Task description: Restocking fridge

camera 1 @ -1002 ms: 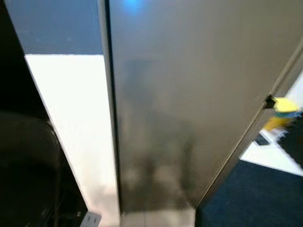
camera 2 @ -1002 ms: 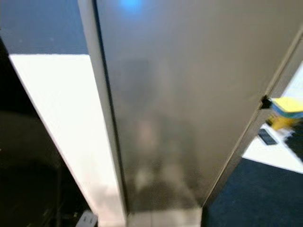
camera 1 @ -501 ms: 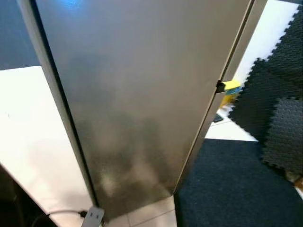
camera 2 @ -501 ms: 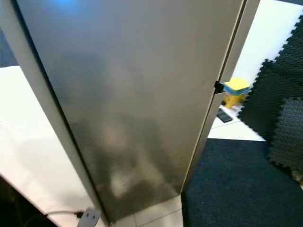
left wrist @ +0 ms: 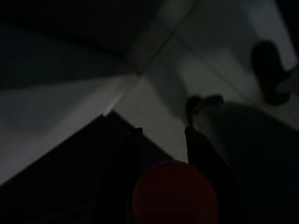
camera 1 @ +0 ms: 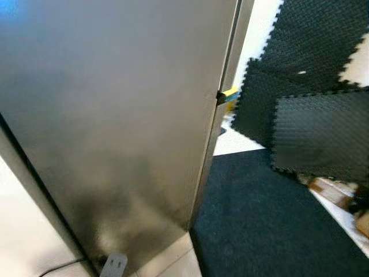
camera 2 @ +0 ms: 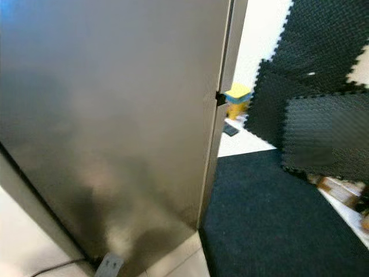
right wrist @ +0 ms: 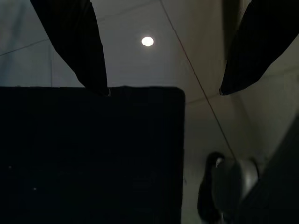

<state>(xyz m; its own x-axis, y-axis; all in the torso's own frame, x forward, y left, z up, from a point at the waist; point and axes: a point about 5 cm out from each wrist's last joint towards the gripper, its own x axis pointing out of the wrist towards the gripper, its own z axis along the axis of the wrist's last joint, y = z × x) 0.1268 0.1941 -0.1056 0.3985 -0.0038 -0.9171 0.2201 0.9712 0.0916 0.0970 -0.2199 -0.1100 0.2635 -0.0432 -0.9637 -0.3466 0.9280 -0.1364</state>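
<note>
The fridge (camera 1: 115, 115) stands right in front of me, a tall brushed-steel front with its door closed and a black hinge (camera 1: 221, 97) on its right edge. In the dim left wrist view my left gripper (left wrist: 162, 133) hangs over pale floor tiles, its two dark fingers (left wrist: 196, 144) on either side of a red round object (left wrist: 175, 192). The right wrist view has my right gripper (right wrist: 162, 91) hanging with its black fingers (right wrist: 74, 42) spread wide and nothing between them, above the edge of a dark mat (right wrist: 88, 154).
Dark carpet (camera 1: 259, 219) covers the floor right of the fridge. Black foam mats (camera 1: 311, 133) lean and lie at the right. A yellow and blue thing (camera 2: 237, 93) sits behind the fridge corner. A grey plug with cable (camera 1: 113, 264) lies at the fridge foot. Brown boxes (camera 1: 331, 190) lie far right.
The whole picture has swung to the right: the fridge front now sits further left and the foam mats and carpet have come into view. The white panel at the left has mostly gone.
</note>
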